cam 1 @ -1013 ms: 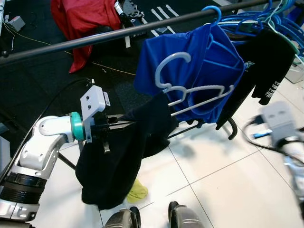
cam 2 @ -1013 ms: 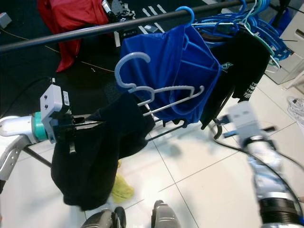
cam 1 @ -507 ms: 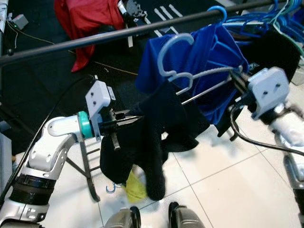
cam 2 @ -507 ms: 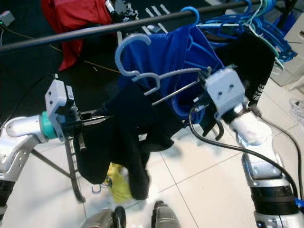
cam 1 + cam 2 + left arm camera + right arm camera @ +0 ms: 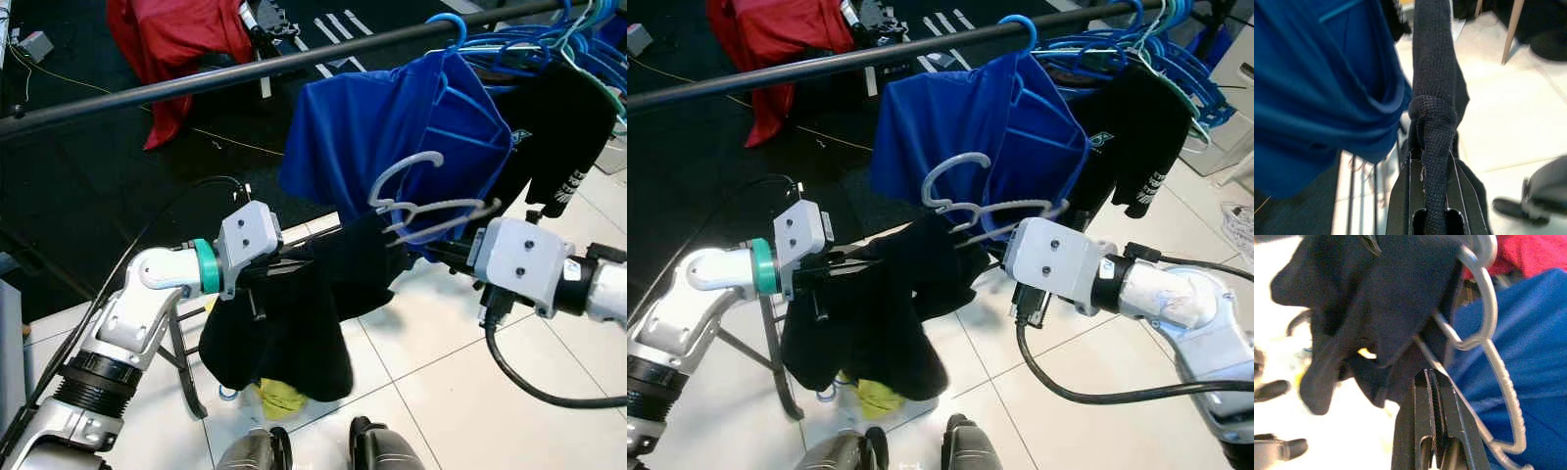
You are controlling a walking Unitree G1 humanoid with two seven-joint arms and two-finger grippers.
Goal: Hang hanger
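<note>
The pale grey hanger (image 5: 423, 201) with a black garment (image 5: 294, 313) on it is held in the air below the black rail (image 5: 245, 70), in front of the blue shirt (image 5: 392, 137) that hangs from the rail. The left gripper (image 5: 294, 266) has its jaws pinching a fold of the black garment on the hanger's left side. The right gripper (image 5: 1432, 382) has its jaws pressed together on nothing, beside the hanger. The hook of the hanger points up and does not touch the rail. Behind the rail, a red cloth (image 5: 171, 44) lies on the dark floor.
</note>
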